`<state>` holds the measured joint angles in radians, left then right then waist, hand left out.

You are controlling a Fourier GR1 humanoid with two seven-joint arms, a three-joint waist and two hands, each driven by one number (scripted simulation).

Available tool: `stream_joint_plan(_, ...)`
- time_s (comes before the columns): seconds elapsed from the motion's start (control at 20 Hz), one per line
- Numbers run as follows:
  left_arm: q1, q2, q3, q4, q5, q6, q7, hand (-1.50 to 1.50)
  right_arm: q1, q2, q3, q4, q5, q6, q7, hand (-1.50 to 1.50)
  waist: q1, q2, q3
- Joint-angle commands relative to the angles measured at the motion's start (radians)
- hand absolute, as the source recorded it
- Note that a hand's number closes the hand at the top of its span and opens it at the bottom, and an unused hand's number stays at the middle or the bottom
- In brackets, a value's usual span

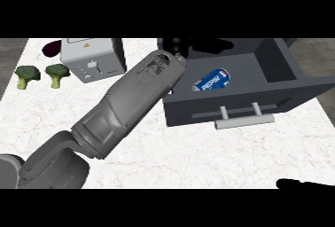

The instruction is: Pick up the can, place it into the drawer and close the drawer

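The blue can (212,80) lies tilted on its side inside the open dark grey drawer (288,95), near the drawer's left wall. My left forearm runs from the lower left up to the drawer's back left corner. My left hand (211,45) hovers over the drawer's rear edge, above and apart from the can, fingers stretched out to the right and holding nothing. The drawer's pale bar handle (243,119) faces me on its front panel. Only a black sliver of my right hand (302,184) shows at the lower right edge.
A grey toaster (91,60) stands at the back left of the white marble counter (196,155). Two broccoli pieces (27,76) (57,74) lie left of it, and a dark purple eggplant (52,48) behind.
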<state>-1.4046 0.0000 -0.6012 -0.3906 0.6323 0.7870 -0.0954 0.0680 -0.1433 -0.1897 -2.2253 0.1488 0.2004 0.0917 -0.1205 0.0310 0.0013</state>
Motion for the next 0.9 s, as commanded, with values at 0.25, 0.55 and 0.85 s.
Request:
stream_joint_plan(0.25,0.007,0.0,-0.001,-0.067,0.069,0.048,-0.05,-1.5,-0.017,-0.063,0.104,-0.013,0.283,-0.013,-0.059,-1.5,0.041,-0.012,-0.001)
stream_joint_plan(0.55,-0.037,0.0,0.005,-0.037,0.06,0.035,-0.035,-1.5,-0.052,-0.115,0.192,0.07,0.544,-0.046,-0.052,-1.5,0.085,-0.02,-0.001)
stream_joint_plan(0.85,-0.061,0.025,0.043,-0.014,0.057,-0.008,-0.02,-1.5,-0.158,-0.105,0.279,0.284,0.737,-0.129,-0.092,-1.5,0.111,-0.021,-0.001)
